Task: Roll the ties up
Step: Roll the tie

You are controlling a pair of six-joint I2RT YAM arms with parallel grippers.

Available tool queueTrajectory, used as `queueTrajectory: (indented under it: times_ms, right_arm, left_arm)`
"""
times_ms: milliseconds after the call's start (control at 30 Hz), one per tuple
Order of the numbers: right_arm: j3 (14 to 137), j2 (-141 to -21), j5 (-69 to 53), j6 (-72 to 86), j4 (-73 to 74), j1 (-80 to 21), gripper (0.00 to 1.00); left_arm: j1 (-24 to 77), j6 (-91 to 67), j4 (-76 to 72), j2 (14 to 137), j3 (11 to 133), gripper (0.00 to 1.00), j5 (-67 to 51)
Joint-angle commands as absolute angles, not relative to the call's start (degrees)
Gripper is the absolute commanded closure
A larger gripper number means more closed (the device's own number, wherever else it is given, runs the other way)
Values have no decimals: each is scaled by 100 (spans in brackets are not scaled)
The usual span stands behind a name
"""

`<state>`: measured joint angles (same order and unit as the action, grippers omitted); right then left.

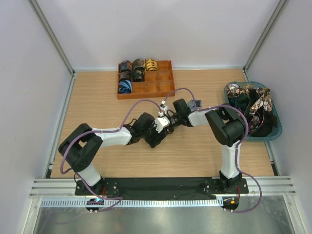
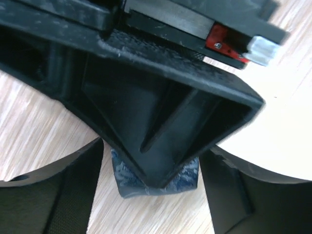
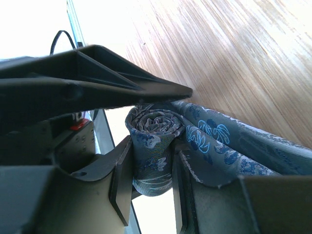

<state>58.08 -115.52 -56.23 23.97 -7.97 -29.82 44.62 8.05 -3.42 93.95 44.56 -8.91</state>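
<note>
Mid-table, on the near side of the brown wooden divided tray (image 1: 158,84): right gripper (image 3: 152,170) clamps a blue-grey floral-print fabric tie (image 3: 155,139), rolled end pinched btwn its fingers, loose tail trailing off over the light wood table (image 3: 234,58). Left gripper (image 2: 152,187) meets it w/ jaws apart, a finger on either side of the roll. Several rolled ties (image 1: 132,72) sit in the tray's left compartments. Well right of the tray, loose ties (image 1: 251,102) heap in a teal plastic bin (image 1: 279,117).

A brown divided tray (image 1: 161,88) sits far back on the wooden table (image 1: 195,151), a teal bin (image 1: 261,138) at right.
</note>
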Motion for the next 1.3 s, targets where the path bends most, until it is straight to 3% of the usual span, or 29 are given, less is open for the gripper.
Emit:
queueTrajectory:
  times_ms: [0,100,367,600,933,1267]
  right_arm:
    - [5766,-11733,-5212,2232,-598,-3015,73]
    - [5766,-11725,-5221,2241,-589,-3006,73]
    - [5757,-11698,-5212,2233,-589,-3015,73]
    - [5774,-11698,-5177,2232,-563,-3006,71]
    - [5853,-11576,-5054,2382,-458,-2988,43]
    - [6161,-11074,-4729,2575,-35,-2962,42]
  left_arm:
    - [4509,976,-168,9580,4754,23,-738]
    - [4535,1037,-18,9729,4886,31,-730]
    - [4570,1028,158,9844,4974,40,-721]
    - [4579,985,299,9861,5010,67,-852]
    - [4597,914,404,9905,5054,74,-896]
    - [4597,826,677,10098,5256,80,-967]
